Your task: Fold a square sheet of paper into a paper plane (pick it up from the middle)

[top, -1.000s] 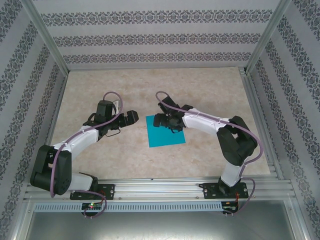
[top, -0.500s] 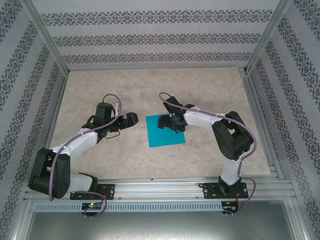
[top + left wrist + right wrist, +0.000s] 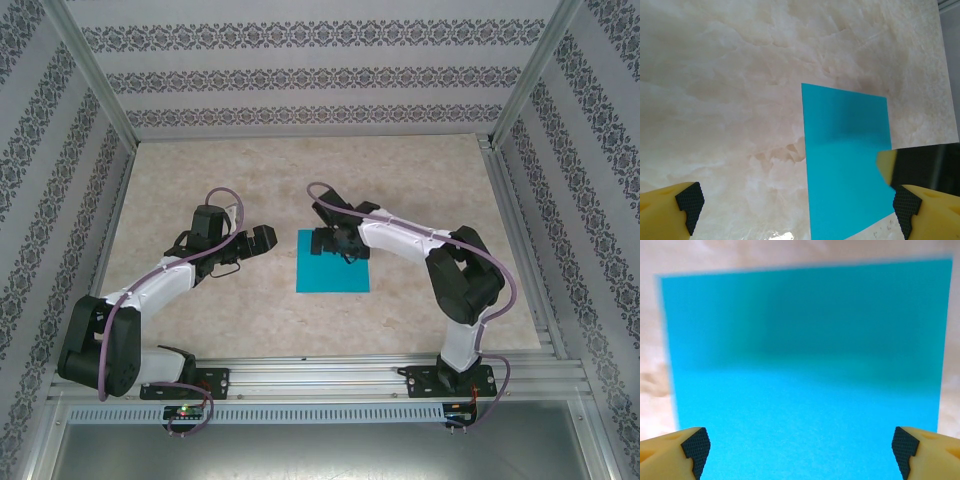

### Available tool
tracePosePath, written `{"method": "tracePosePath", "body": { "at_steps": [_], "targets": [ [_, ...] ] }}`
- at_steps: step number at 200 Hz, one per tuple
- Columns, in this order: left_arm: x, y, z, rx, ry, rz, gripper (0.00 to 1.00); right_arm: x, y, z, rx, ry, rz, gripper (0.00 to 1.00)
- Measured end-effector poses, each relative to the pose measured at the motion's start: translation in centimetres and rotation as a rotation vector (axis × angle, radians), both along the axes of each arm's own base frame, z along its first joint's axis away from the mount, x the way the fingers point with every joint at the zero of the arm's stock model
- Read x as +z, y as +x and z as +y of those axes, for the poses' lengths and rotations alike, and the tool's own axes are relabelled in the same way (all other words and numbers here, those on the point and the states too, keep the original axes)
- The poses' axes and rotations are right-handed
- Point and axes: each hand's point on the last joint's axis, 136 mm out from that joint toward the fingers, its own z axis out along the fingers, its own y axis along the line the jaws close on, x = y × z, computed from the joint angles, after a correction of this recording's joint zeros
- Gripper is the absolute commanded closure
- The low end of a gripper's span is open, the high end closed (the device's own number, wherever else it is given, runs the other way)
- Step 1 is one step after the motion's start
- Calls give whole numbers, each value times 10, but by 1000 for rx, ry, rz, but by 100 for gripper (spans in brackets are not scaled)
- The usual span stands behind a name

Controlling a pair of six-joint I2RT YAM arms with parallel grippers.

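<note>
The square sheet of paper lies flat in the middle of the desk, between our two arms. Over its far edge hangs our right hand, fingers spread wide and gripping nothing. Our left hand sits near the sheet's left side, clear of it and just as wide apart, holding nothing.

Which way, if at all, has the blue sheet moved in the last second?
Yes. The square sheet of paper has turned slightly clockwise; its near edge, slanted before, now lies parallel to the front rail.
</note>
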Motion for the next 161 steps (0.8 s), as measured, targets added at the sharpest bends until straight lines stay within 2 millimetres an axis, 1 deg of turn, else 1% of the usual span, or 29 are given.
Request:
{"method": "tracePosePath", "body": {
  "at_steps": [8,18,35,47,78,96,115,161],
  "targets": [
    [0,0,0,1,1,0,0,12,6,6,20,-15,-27,2],
    [0,0,1,3,3,0,0,21,11,11,36,-30,-44,2],
    [-1,2,3,17,15,-3,0,24,14,15,44,-55,-40,2],
    [-1,3,5,24,21,-5,0,17,10,14,46,-82,-14,2],
    [0,4,7,36,32,-12,0,-16,-1,3,51,-165,85,2],
    [0,4,7,32,34,-17,0,-30,-5,0,54,-197,125,2],
    [0,4,7,27,36,-19,0,-37,-8,0,60,-205,149,2],
    [1,1,3,5,23,-17,0,-39,-9,6,77,-187,168,2]
  ]
}}
